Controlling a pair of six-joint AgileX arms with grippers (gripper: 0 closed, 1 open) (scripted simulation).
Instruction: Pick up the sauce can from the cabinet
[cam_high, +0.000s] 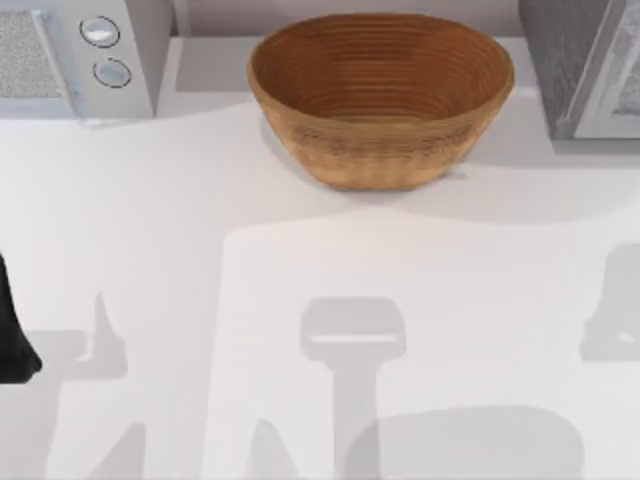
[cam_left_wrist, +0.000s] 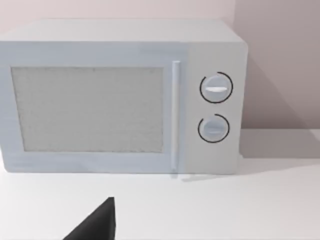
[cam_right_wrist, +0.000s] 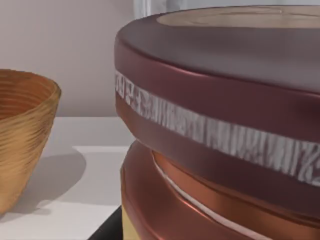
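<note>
White surface (cam_high: 150, 250), flat and matte, crossed by soft grey shadows of the arms. At the far edge, top view's left: white microwave (cam_high: 80, 55) with two round dials, door shut, mesh window facing forward, backed by a pale wall (cam_left_wrist: 275, 60). At the far edge, centre: large brown woven bowl (cam_high: 380, 95), upright, standing directly on the surface. At the far edge, top view's right: grey cabinet (cam_high: 585, 65), partly cut off by the frame. Left arm: dark shape at the top view's left border (cam_high: 15, 340), low over the surface and well apart from the bowl. Left claw (cam_left_wrist: 97, 222): one dark tip visible in the left wrist view, pointed toward the microwave, nothing seen between the fingers; degree of opening cannot be told. Sauce can (cam_right_wrist: 225, 125): very close before the right wrist camera, maroon lid with a tan patch on top, pale patterned band around the lid, copper-orange body below; woven bowl beside it, apart, not touching. Right claw: opening and any grip on the can cannot be told.
</note>
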